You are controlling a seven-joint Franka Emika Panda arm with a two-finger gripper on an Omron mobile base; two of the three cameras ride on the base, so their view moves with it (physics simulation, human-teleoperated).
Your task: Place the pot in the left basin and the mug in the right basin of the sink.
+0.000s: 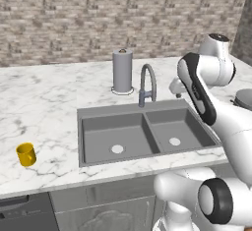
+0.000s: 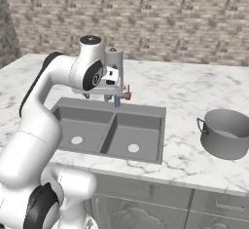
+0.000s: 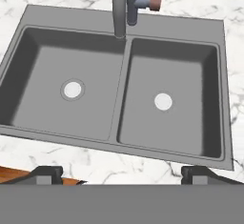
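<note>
The yellow mug [image 1: 25,154] stands on the marble counter, far left of the sink [image 1: 128,108]. On the counter right of the sink sits the grey pot [image 2: 228,133], upright; its rim also peeks in as the pot [image 1: 244,99]. My gripper [image 3: 121,173] hovers high over the sink's front rim, open, with nothing between its fingertips [image 3: 45,173]. Below it lie the wider left basin [image 3: 43,99] and the narrower right basin [image 3: 190,118], both bare with pale drains. Both basins also show as the left basin [image 1: 106,131] and the right basin [image 1: 184,124].
The curved faucet [image 1: 146,85] rises behind the divider, with a tall paper-towel roll [image 1: 122,71] just behind it to the left. A brick wall closes off the back of the counter. Cabinet fronts and a dark appliance [image 1: 24,213] are below the counter edge.
</note>
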